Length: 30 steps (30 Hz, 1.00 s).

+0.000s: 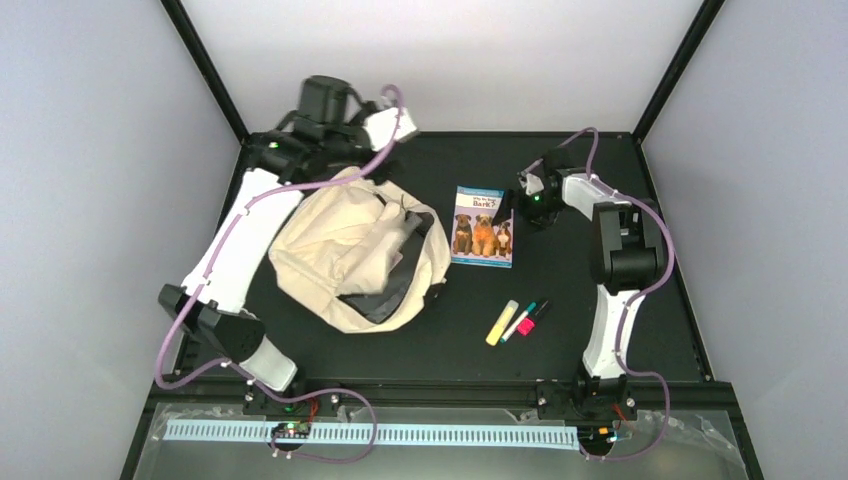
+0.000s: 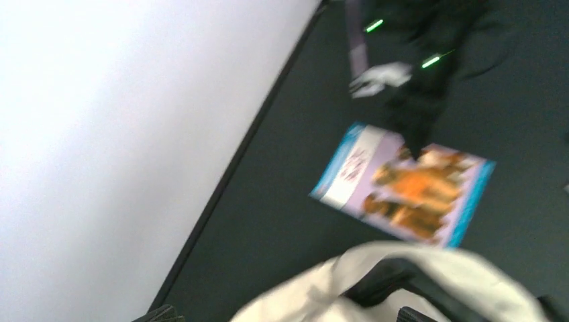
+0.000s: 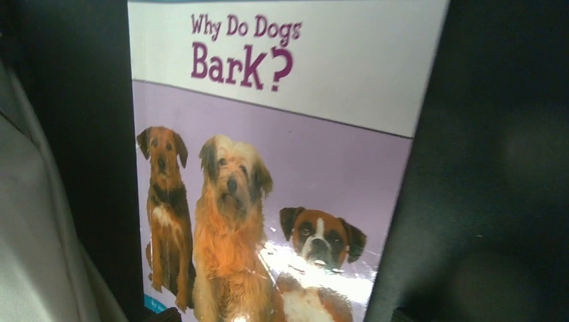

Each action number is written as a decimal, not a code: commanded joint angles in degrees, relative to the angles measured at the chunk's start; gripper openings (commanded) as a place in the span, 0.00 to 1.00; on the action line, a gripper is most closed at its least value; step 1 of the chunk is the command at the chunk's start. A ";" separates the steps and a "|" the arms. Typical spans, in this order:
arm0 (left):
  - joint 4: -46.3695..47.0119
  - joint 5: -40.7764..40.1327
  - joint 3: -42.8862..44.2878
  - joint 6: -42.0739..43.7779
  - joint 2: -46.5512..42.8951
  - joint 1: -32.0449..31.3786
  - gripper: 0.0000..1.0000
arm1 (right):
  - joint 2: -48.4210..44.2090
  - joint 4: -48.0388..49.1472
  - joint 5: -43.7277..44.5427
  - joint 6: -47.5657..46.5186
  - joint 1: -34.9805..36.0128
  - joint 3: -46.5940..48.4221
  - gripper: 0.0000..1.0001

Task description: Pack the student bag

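A: Does the glossy dog-photo paperback book (image 3: 268, 168) show its lower edge?
B: Yes, it's in full view just in front of the right hand (image 3: 282, 314). In the left wrist view its title is pure blur, and the cream fabric backpack (image 2: 416, 275) runs off the bottom.

Two robot arms at work, seen from overhead, their bases at the bottom of the frame. The left arm (image 1: 235, 245) juts out to the lower left, then climbs to the upper left, where its wrist turns the left end effector (image 1: 392, 122) toward the right. The right arm (image 1: 612, 300) stands up the right side, folds at the elbow and reaches left toward centre, its right end effector (image 1: 510, 205) tipped downward. In the wrist views, the left fingertips (image 2: 158, 314) and right fingertips (image 3: 162, 315) show as dark stubs at the bottom edge, spread wide, gripping nothing.
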 commanded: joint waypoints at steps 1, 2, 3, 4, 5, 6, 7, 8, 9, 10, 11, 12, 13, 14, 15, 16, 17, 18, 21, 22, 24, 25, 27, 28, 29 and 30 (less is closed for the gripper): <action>-5.45 5.33 4.16 -1.34 9.63 -8.77 0.84 | -2.59 10.43 2.46 8.17 -0.37 -3.41 0.83; -6.26 7.46 5.98 -3.04 13.21 -9.29 0.81 | -2.26 11.21 2.81 9.64 -0.42 -3.66 0.82; -7.68 9.25 9.29 -4.29 17.31 -9.58 0.79 | -1.80 11.84 2.34 10.51 -0.38 -3.80 0.80; -9.63 10.48 13.56 -4.97 21.96 -9.81 0.77 | -1.39 12.39 1.95 11.37 -0.33 -3.90 0.79; -11.35 10.01 18.33 -5.49 26.68 -9.99 0.76 | -1.20 13.00 1.73 12.20 -0.28 -4.17 0.78; -12.74 8.43 23.61 -5.89 31.74 -10.08 0.74 | -1.32 13.98 1.53 12.89 -0.24 -4.71 0.77; -13.76 6.15 28.04 -6.07 35.84 -10.21 0.72 | -1.58 15.16 1.47 13.53 -0.18 -5.58 0.77; -14.25 3.53 32.12 -5.79 39.93 -10.38 0.71 | -1.95 16.09 1.42 14.23 -0.12 -6.32 0.77; -14.12 0.68 34.59 -5.23 43.14 -10.76 0.70 | -2.25 16.77 1.24 14.76 -0.12 -6.93 0.77; -13.41 -2.31 35.27 -4.07 45.21 -11.19 0.68 | -2.40 17.13 1.07 14.85 -0.11 -7.36 0.77; -12.02 -4.82 34.64 -2.82 46.63 -11.74 0.67 | -2.47 17.24 1.12 14.88 -0.16 -7.57 0.77; -10.54 -7.03 33.54 -1.83 47.47 -12.25 0.65 | -2.56 17.35 1.14 14.90 -0.12 -7.76 0.77; -8.81 -8.80 31.95 -0.75 48.11 -12.66 0.63 | -2.48 17.52 1.02 14.88 -0.03 -7.94 0.77; -7.02 -10.77 30.43 0.13 48.71 -13.07 0.61 | -2.45 17.49 0.98 14.78 -0.05 -7.99 0.77; -5.72 -12.73 29.57 0.61 49.38 -13.30 0.60 | -2.35 17.49 0.96 14.71 -0.02 -8.04 0.77; -5.00 -14.22 29.45 0.89 50.38 -13.32 0.58 | -2.18 17.49 0.97 14.57 -0.03 -8.08 0.77; -4.68 -15.31 29.54 0.93 51.27 -13.30 0.57 | -2.11 17.62 0.90 14.55 -0.02 -8.15 0.77; -4.51 -15.94 29.53 0.89 52.23 -13.36 0.56 | -2.02 17.80 0.69 14.62 -0.03 -8.31 0.77; -4.37 -16.86 29.00 1.23 54.35 -13.82 0.55 | -1.25 18.59 -0.41 15.02 0.07 -8.68 0.77; -4.38 -17.60 28.85 1.61 55.28 -14.01 0.55 | -1.08 18.81 -0.66 15.14 0.13 -8.77 0.77; -4.72 -17.72 28.84 1.82 56.80 -14.41 0.55 | -0.75 19.24 -0.99 15.51 0.22 -9.02 0.77; -4.83 -17.23 28.84 1.66 57.35 -14.56 0.55 | -0.63 19.51 -1.25 15.63 0.24 -9.13 0.77; -4.73 -16.37 28.84 1.39 58.28 -14.72 0.55 | -0.67 19.95 -1.68 15.96 0.22 -9.30 0.78; -4.64 -16.15 28.87 1.31 58.65 -14.75 0.55 | -0.63 20.14 -1.75 16.05 0.24 -9.39 0.78; -4.40 -16.13 28.83 1.22 59.04 -14.77 0.55 | -0.66 20.33 -1.83 16.25 0.20 -9.40 0.78; -4.21 -16.17 28.83 1.20 59.52 -14.77 0.56 | -0.67 20.69 -2.08 16.56 0.24 -9.48 0.78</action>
